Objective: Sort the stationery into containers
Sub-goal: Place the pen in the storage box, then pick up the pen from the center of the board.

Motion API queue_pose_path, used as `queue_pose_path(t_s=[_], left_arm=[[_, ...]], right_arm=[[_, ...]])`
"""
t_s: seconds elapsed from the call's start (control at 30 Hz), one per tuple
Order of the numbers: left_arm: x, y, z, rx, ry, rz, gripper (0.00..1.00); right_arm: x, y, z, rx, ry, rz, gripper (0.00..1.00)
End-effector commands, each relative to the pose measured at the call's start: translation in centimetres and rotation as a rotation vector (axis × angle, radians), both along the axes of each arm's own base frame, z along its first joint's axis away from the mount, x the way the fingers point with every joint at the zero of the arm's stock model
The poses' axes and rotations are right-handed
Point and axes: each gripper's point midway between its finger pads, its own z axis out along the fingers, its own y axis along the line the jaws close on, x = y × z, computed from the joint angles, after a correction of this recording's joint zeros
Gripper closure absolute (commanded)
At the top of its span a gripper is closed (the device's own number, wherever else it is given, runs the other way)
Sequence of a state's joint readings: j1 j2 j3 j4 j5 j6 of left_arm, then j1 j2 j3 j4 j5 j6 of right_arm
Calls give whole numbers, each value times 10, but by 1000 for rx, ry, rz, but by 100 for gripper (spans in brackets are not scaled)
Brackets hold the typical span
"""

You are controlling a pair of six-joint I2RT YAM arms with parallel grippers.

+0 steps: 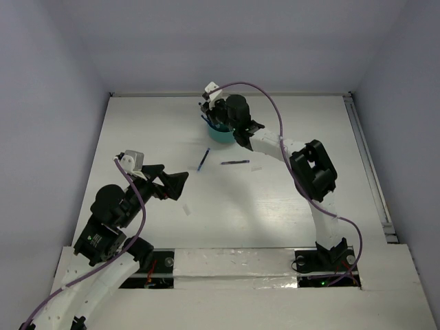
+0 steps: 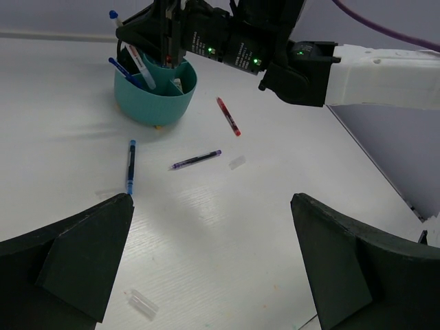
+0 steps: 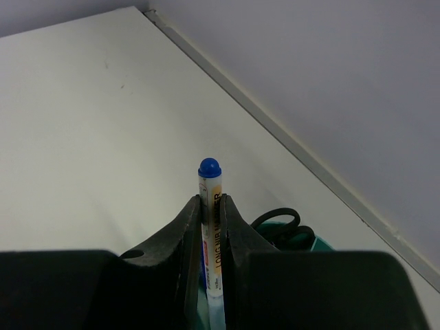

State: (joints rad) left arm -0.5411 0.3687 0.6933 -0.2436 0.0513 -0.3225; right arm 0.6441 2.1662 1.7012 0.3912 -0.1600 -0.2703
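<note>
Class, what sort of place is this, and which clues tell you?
Probably a robotics lab test cell: a white table boxed in by plain walls, a left arm and right arm bolted at its near edge, and a teal cup with loose pens.

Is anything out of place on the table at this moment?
Three pens lie loose outside the teal cup: a blue pen, a dark pen and a red pen, all at different angles. A small clear piece lies beside the dark pen. The right gripper holds a marker at the cup. Nothing looks broken.

overhead wide view, low wrist views, cup point(image 1: 221, 135) shared
</note>
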Motion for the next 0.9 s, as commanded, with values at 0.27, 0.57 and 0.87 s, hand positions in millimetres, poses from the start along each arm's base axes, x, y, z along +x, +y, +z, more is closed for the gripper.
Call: queue_pose_path(t_s=[0.27, 0.57, 0.87], left_arm=[[5, -1, 6, -8, -37, -2, 1], [5, -2, 7, -7, -39, -5, 1], [3, -2, 8, -10, -47, -11, 1]], right_arm=[[7, -32, 17, 60, -59, -91, 84], [-13, -44, 60, 127, -54, -96, 44], [-42, -122, 62, 208, 214, -401, 96]])
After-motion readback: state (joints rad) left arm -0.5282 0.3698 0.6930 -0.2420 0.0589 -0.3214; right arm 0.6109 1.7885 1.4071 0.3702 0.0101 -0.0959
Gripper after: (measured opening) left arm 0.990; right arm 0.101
